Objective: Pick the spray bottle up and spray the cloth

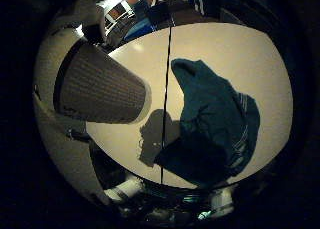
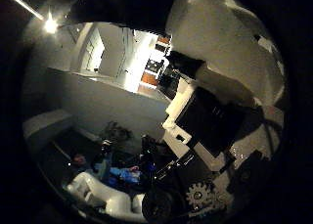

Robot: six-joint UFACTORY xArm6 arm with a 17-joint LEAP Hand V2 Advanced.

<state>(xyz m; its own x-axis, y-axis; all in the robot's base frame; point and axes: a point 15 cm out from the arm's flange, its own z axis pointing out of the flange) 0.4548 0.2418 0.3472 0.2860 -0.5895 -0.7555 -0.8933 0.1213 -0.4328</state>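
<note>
We are looking out from the palm over a pale, smooth tabletop (image 1: 220,54) crossed by a thin dark seam. A crumpled dark teal cloth with light stripes near one edge (image 1: 212,126) is lying on that tabletop, spreading to one side of the seam and just reaching it at one corner. Close to the palm, a large dark grey-brown tapered part of the spray bottle with rows of fine print-like marks (image 1: 100,86) is filling much of the little-finger-side view, hanging above the table and apart from the cloth; its shadow is falling on the table beside the cloth. We are seeing the white and black hand (image 2: 205,121) in the thumb-side view, its blocky parts and a small gear lying below a broad pale surface. The fingers seem to be wrapping round the bottle, though we cannot tell exactly how they are lying. Beyond, a dim room with a bright ceiling lamp (image 2: 50,24) is showing.
</note>
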